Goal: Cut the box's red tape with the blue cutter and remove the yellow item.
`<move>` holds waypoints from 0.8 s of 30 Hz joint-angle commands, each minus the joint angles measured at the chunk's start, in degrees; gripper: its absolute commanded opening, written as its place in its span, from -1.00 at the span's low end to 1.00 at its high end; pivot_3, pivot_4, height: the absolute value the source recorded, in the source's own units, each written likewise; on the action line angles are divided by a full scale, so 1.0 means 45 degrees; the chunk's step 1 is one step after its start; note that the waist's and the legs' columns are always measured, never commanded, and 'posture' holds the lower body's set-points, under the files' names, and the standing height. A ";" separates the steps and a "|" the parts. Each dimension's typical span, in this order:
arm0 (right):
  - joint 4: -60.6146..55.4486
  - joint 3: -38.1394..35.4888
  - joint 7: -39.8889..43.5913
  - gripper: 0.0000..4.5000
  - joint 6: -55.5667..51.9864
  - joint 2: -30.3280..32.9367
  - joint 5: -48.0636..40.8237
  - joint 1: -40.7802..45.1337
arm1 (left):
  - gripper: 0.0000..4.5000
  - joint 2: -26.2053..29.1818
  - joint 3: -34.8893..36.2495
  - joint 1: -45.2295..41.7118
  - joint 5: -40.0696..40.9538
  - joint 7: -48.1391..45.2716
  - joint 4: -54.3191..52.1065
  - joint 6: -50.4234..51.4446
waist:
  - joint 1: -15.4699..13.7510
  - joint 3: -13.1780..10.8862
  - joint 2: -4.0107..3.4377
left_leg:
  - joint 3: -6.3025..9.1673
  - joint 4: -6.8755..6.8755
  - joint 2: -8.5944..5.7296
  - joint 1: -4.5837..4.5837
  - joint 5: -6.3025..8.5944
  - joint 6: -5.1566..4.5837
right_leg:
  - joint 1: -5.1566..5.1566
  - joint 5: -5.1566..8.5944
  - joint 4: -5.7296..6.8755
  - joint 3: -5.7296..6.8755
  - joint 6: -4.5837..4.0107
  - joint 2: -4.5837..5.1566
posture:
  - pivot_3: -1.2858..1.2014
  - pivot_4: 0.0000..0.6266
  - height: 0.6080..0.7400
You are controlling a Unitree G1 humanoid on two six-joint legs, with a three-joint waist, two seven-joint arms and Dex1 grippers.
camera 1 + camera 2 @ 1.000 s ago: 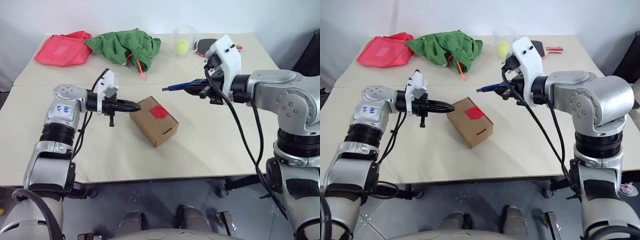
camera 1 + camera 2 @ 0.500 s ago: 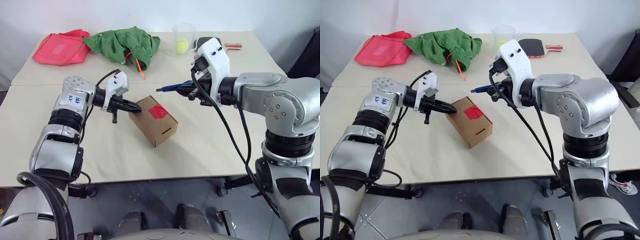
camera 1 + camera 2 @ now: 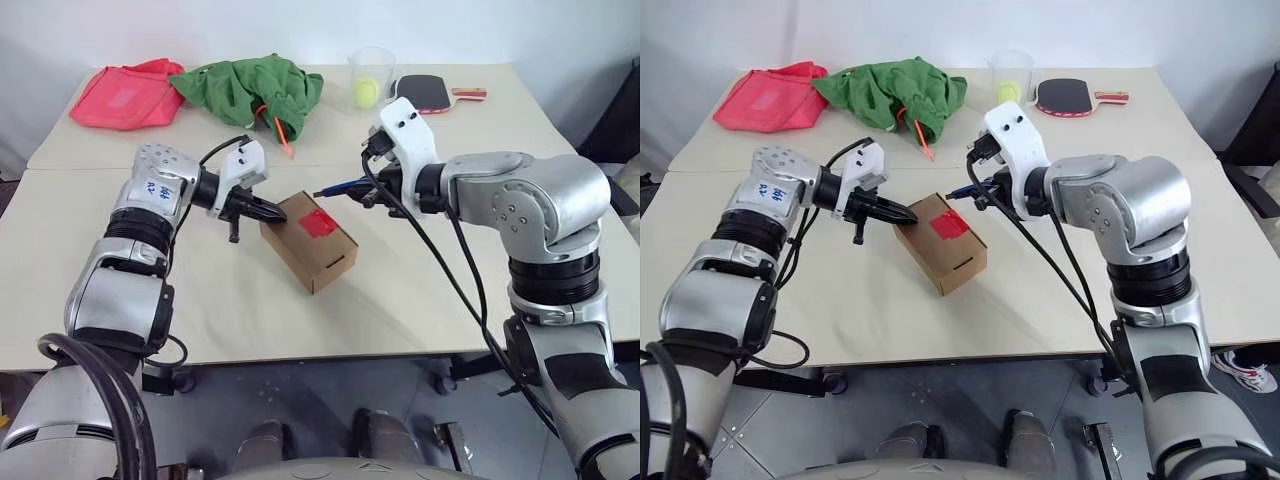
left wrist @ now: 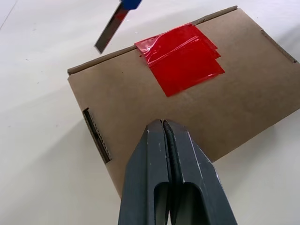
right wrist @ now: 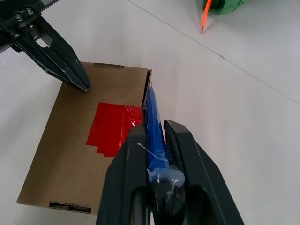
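The left gripper, shut tight and holding nothing, steadies the box while the right gripper squeezes the blue cutter, which next must slice the red tape.

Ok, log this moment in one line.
left gripper: shut, on box | right gripper: holding blue cutter | red tape: uncut

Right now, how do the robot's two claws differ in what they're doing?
The left gripper is shut and empty, its tip over the box; the right gripper is shut on the blue cutter. The left comes at the box from one end, the right from the side by the red tape. Both have black fingers and point at the box.
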State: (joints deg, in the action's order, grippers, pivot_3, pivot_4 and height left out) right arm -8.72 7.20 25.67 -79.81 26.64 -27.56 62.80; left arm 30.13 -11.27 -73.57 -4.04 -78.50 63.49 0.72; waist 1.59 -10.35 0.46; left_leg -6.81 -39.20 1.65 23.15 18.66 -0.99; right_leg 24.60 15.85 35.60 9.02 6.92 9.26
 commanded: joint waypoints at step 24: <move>-0.0006 0.0275 0.0471 -0.93 0.0938 -0.0195 0.0307 0.0443 | -0.98 -0.0184 -0.0247 -0.0034 -0.0530 -0.0322 0.0148 0.0081 | 0.0019 0.0001 0.0000 | 0.0002 -0.0001 0.0000 -0.0003 0.0000 0.0000 | 0.0000 0.0000 0.0007 0.0000 0.0000 0.0000 | 0.03 -0.52 1.00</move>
State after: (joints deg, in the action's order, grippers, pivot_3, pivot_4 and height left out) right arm -6.53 9.00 27.45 -76.49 25.44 -26.40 64.39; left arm 29.81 -11.31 -73.75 -4.79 -79.40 63.56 0.79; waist 1.68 -10.35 0.47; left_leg -6.80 -39.20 1.65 23.14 18.66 -0.99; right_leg 24.60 15.85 35.64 9.02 6.93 9.26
